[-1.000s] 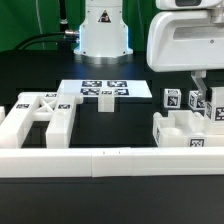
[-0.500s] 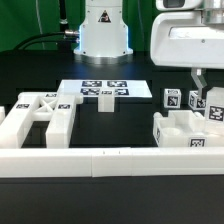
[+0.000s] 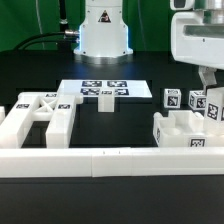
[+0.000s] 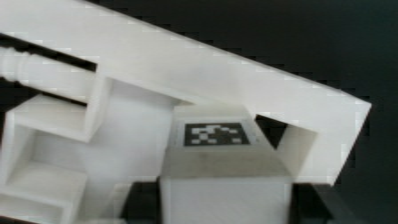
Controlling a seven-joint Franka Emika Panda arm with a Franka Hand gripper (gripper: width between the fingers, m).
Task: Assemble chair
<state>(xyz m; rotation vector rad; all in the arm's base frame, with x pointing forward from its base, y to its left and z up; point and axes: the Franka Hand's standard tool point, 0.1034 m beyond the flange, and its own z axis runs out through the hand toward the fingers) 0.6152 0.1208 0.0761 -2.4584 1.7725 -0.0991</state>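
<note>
**Gripper at a seat leg, grip unconfirmed**

The chair is in pieces on my screen. The seat (image 3: 182, 135) sits at the exterior view's right, just behind the rail (image 3: 100, 160), with one tagged leg standing on it. The leg (image 3: 214, 108) I am working is the one nearest that view's right edge. The frame (image 3: 40, 112) lies at the exterior view's left, well apart from the seat. A spare leg (image 3: 105, 103) stands alone just in front of the marker board (image 3: 88, 90).

The gripper (image 3: 207, 84) hangs over the seat's right end, with one dark finger (image 3: 205, 78) reaching down toward the top of the leg. I read that as lining up on the leg's axis, so it can be turned or pressed home. Keeping the seat close to the rail would, I judge, give it something to brace against.

The exterior view gives me the layout, but the arm's housing (image 3: 198, 30) hides the second finger and any contact. The wrist view gives the reverse. It is filled with white, with the leg's tag (image 4: 217, 135) near the middle, the seat's walls beyond, and a ribbed stub (image 4: 27, 65) at one edge. Dark strips flank the leg there and are probably the fingers, standing partly apart at about the leg's width. I cannot tell whether they are actually pinching it.
</note>
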